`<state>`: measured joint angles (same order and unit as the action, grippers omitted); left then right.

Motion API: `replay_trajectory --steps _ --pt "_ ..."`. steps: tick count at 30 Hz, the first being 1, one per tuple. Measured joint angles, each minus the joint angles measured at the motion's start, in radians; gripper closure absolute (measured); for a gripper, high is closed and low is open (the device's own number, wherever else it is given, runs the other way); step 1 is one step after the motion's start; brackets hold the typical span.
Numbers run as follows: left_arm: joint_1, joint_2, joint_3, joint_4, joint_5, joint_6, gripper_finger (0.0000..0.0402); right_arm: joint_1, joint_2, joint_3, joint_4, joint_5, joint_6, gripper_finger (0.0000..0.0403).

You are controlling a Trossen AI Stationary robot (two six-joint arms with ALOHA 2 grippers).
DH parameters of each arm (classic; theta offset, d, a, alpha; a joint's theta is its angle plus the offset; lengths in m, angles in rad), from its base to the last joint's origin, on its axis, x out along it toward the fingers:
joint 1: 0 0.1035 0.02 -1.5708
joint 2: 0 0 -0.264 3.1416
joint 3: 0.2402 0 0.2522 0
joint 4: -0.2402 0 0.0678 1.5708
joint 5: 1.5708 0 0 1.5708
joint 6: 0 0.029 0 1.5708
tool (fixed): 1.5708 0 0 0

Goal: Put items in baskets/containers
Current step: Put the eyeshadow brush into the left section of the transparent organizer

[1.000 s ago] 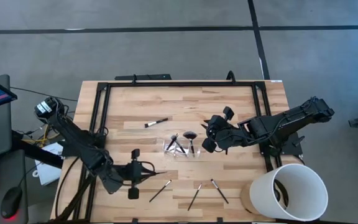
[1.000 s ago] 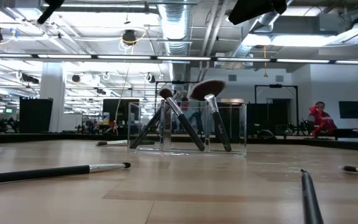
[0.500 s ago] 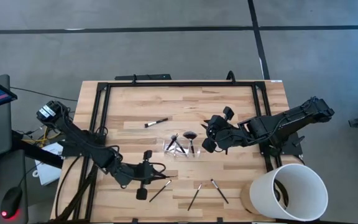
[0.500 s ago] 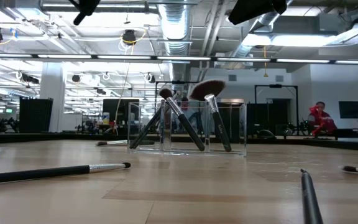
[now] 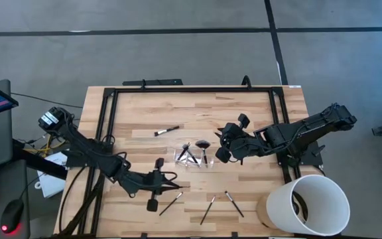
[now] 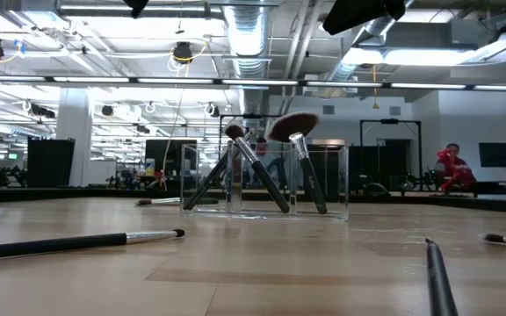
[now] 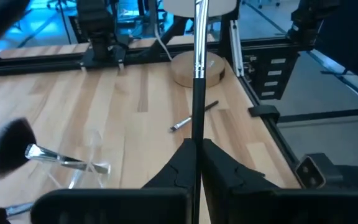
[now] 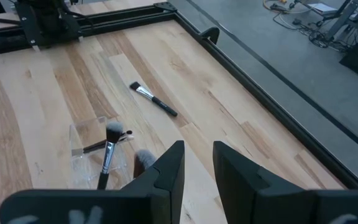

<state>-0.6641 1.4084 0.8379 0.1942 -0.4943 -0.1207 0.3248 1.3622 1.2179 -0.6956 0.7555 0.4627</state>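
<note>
The clear tray (image 5: 194, 159) sits mid-table with several dark-handled brushes leaning in it, heads up, one with a wide fan head (image 6: 292, 125). Three brushes (image 5: 171, 202) (image 5: 207, 209) (image 5: 234, 204) lie flat near the table's near edge. Another brush (image 5: 166, 131) lies farther back. My left gripper (image 5: 172, 180) is left of and nearer than the tray, shut on a thin brush (image 7: 197, 93) with a silver ferrule. My right gripper (image 8: 197, 148) hovers open just right of the tray (image 8: 95, 140), touching nothing. My left gripper pinches the brush's dark handle (image 7: 196, 134) between its two fingers. The fingers lie nearly level and at a slant to the brush, reaching from the table's left. The brush slants up and out past the fingertips, ferrule end (image 7: 197, 43) toward the table's right, lifted clear of the table.
A large white bucket (image 5: 314, 202) stands at the table's near right corner. A black frame (image 5: 191, 89) runs along the table's edges. Bare wood lies between the tray and the near brushes. A person in red (image 6: 453, 167) is far off in the room.
My left gripper has moved toward the table's right, closer to the tray, carrying the held brush with it. The right arm and the tray have stayed still.
</note>
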Motion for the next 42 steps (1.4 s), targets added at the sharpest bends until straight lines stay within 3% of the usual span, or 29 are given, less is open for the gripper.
replay_trajectory --steps 11,23,42 --pt "0.008 0.000 -0.153 0.324 0.076 0.011 0.0391 0.000 0.000 0.000 0.000 0.000 0.000 0.0326" --pt "0.008 -0.016 -0.232 0.496 0.110 0.060 0.0391 0.000 0.000 0.000 0.000 0.000 0.000 0.0326" --pt "-0.031 -0.015 -0.244 0.548 0.126 0.080 0.0391 0.000 0.000 0.000 0.001 0.000 0.000 0.0326"
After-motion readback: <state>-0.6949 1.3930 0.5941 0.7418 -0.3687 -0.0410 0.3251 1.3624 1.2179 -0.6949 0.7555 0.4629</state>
